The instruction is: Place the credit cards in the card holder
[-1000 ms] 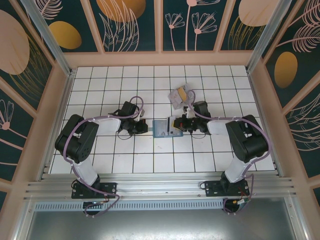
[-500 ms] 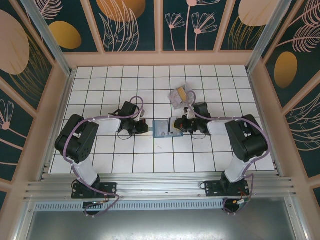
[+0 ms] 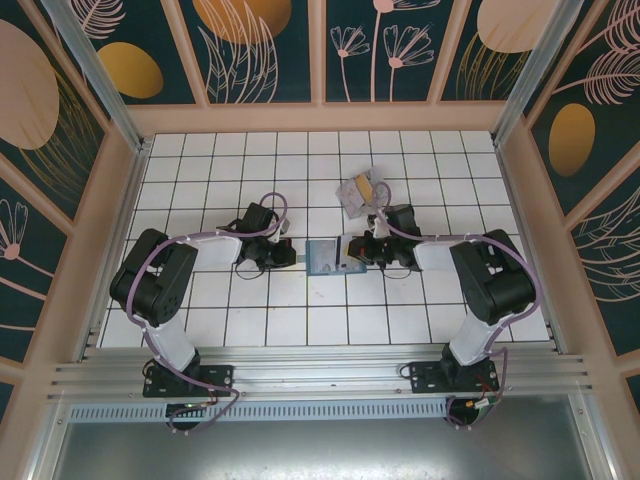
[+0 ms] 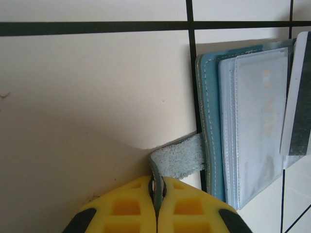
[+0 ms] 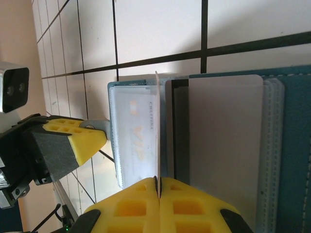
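- Barely a twitch since a second ago: the wallet (image 3: pixel 325 258) sits on the same squares about mid-table, and both my arms are where they were.
- My right claw (image 3: pixel 352 250) may have crept a shade closer over the wallet. It is too slight to be sure.
- The loose cards (image 3: pixel 360 188) haven't budged. They lie in a small heap with a gold one on top, just beyond the wallet toward the far edge of the table (image 3: pixel 200 160).
- My left claw (image 4: pixel 156 194) is pinched tight on the wallet's strap (image 4: pixel 177 158), with the yellow fingers (image 4: pixel 121 208) closed flat on it. It sits at the wallet's left edge, low over the table.
- The wallet (image 4: pixel 214 121) lies open right in front of that claw, inner face up, clear window pocket (image 4: pixel 252 121) showing.
- My right claw (image 5: pixel 159 187) is clamped on one card (image 5: pixel 157 126), which stands on edge over the open wallet (image 5: pixel 291 145), beside the window pocket (image 5: pixel 133 131).
- From the left wrist view that card (image 4: pixel 296 97) overlaps the wallet's right side, dark stripe visible.
- Another pale card (image 5: pixel 223 136) lies flat on the wallet's leaf, just beside the one I'm holding.
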You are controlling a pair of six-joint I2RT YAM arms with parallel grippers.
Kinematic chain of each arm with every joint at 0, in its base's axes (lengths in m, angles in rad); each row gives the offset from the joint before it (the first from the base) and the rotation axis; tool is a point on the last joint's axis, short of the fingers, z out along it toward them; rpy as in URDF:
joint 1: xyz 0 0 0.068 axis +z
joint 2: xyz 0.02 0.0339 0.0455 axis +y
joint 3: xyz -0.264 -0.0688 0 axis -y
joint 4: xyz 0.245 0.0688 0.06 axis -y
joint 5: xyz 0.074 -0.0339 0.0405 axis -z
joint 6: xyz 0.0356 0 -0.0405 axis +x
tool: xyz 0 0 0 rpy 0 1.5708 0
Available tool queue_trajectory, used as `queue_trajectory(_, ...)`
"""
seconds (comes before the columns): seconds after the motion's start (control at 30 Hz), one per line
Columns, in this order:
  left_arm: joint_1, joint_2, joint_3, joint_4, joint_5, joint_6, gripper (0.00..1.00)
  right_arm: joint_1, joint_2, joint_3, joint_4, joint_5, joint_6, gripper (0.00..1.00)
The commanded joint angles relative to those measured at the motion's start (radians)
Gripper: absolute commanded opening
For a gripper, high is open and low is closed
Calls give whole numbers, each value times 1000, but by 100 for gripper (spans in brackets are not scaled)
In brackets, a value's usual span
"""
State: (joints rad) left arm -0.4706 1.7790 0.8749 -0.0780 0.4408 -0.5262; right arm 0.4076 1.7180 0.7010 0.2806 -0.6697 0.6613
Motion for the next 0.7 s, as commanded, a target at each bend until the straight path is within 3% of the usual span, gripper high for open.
queue_trajectory(0.0, -13, -4, -7, -12, 23, -7, 1, 15, 22, 6, -25, 30, -15, 0)
queue_trajectory(0.67, -20, -4, -16, 6, 27, -16, 1, 55, 19, -7, -108, 6, 5, 0)
